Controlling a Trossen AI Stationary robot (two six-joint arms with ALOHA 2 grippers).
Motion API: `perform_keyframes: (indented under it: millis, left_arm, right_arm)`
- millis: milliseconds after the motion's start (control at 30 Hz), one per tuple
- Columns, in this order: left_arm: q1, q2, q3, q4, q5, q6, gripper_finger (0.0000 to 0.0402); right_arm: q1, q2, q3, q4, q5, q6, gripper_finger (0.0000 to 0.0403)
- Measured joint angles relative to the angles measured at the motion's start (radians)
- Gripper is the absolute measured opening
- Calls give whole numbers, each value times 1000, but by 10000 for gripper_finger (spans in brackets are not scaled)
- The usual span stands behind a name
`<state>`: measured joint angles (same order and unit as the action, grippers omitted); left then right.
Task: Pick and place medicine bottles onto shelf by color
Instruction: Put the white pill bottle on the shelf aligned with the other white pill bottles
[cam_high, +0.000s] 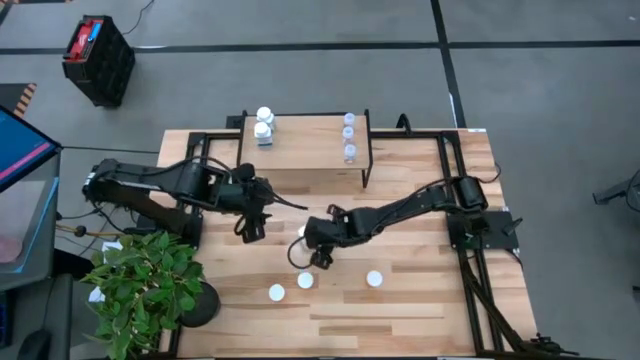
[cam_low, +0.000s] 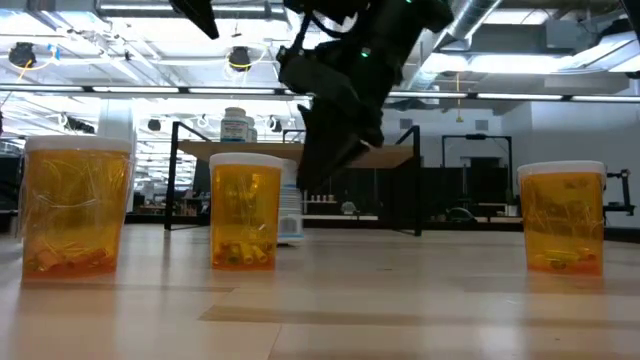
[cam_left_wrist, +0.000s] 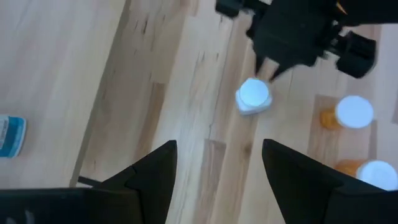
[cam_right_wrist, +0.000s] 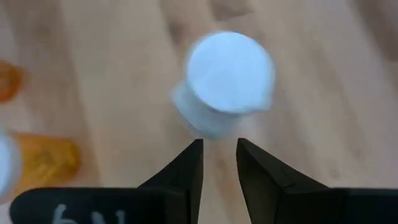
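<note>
Status of sorting, as the views show it.

Placed: the shelf (cam_high: 305, 150) stands at the table's far edge. Its left end carries white bottles (cam_high: 264, 127) in a tight stack; I count at least two, possibly three. Its right end carries three clear bottles (cam_high: 349, 137) in a row. The middle of the board is bare.

Not placed: three orange bottles remain on the table's near half. One (cam_high: 276, 293) stands nearest the plant (cam_high: 145, 285), one (cam_high: 305, 281) stands beside it, and one (cam_high: 374, 279) stands apart to the right. A further white-capped bottle (cam_high: 300, 233) stands upright just beside my right gripper; its body looks pale, and I cannot tell whether it is white or clear.

My right gripper (cam_high: 318, 254) hangs over the table centre. In its wrist view that bottle (cam_right_wrist: 227, 78) lies just beyond the fingertips, not between them. The jaws stand nearly together with a narrow gap and hold nothing.

My left gripper (cam_high: 250, 222) hovers left of centre, between shelf and loose bottles. Its fingers (cam_left_wrist: 155, 174) are spread and empty, pointing toward the same bottle (cam_left_wrist: 253, 96).

Judgement: roughly two colour groups are near complete. The orange group is wholly outstanding, and the bare middle of the board is the likely place for it. The pale bottle must be shelved first or alongside.
</note>
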<state>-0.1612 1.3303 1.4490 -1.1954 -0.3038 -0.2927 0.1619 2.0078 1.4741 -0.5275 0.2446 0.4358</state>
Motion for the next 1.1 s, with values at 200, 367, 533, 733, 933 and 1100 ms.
perform_keyframes:
  millis: [200,367,533,733,933,1100]
  left_arm:
    - [0,11,0,-8,0,-34,223]
    - [0,19,1,-20,0,-10,223]
    - [0,18,0,-28,-16,-8,223]
    - [0,19,0,-30,-18,12,223]
    - [0,19,0,-29,-23,26,223]
    - [0,19,0,-30,-23,25,223]
  right_arm:
    - [15,-65,10,-97,39,7,118]
    - [73,-51,11,5,-51,9,118]
    - [102,26,9,155,7,65,118]
    - [94,86,9,200,46,123,118]
    - [48,110,9,201,56,125,118]
    - [8,107,10,172,96,125,118]
